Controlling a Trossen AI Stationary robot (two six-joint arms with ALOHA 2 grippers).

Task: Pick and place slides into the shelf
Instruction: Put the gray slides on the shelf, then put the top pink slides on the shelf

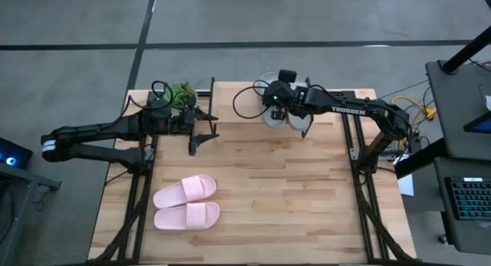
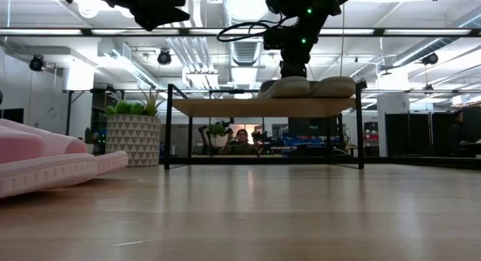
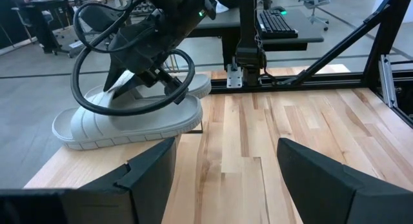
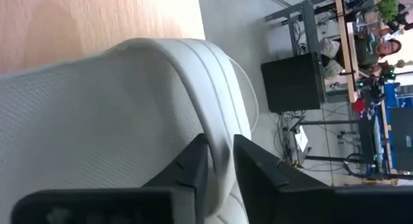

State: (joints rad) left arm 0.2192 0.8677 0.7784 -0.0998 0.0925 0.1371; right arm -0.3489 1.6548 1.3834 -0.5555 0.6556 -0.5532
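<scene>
Two grey-beige slides (image 1: 285, 117) lie side by side, soles down, on the shelf (image 2: 225, 107) at the table's far edge; the low view shows the pair (image 2: 334, 86) on the plank. My right gripper (image 1: 274, 106) is above the left one of them (image 3: 129, 117), shut on it. The pale pink pair (image 1: 186, 203) lies sole down on the table's near left part, close by in the low view (image 2: 45, 167). My left gripper (image 1: 201, 132) hangs open over the table, left of the shelf, its fingers (image 3: 148, 162) touching nothing. My right gripper (image 4: 219, 150) pinches a rounded upper edge of the grey slide (image 4: 222, 130) between its two fingers, which come from above, pointing down. In the left wrist view the fingers (image 3: 151, 82) stand on the slide's top, and the slide lies flat on the shelf's plank.
A potted plant (image 1: 182, 92) stands at the far left corner, beside the shelf's left end. Black frame rails (image 1: 138, 197) run along both table sides. Bare wood lies between the pink pair and the shelf. A person (image 2: 240, 137) sits in the room behind.
</scene>
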